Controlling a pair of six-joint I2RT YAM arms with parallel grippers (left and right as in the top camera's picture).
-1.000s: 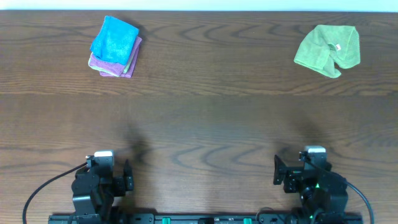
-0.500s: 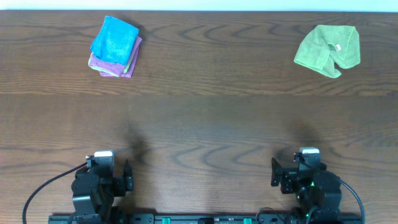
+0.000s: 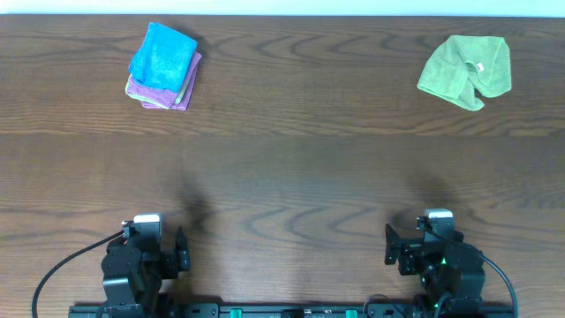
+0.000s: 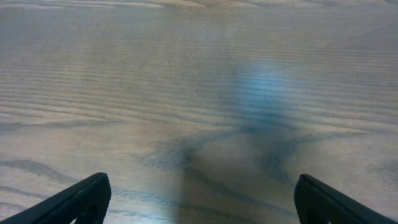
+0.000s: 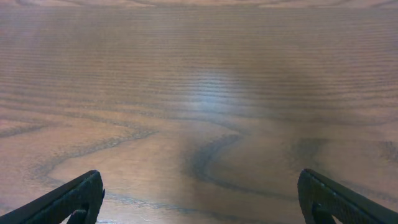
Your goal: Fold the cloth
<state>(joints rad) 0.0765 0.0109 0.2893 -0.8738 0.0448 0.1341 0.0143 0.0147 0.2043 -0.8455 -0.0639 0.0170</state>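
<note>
- Dark worktop (image 3: 291,159) is carrying the cloth (image 3: 162,55), lying folded on a purple cloth (image 3: 168,95).
- Over it, left gripper (image 4: 202,186) and right gripper (image 5: 200,180) are hovering spread wide, empty.

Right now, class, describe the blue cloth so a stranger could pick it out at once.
On the wooden table, look to the far left corner, where folded cloths are stacked. The blue cloth lies on top, over a purple cloth. It alone is sky blue; the green cloth at the far right is crumpled.
</note>
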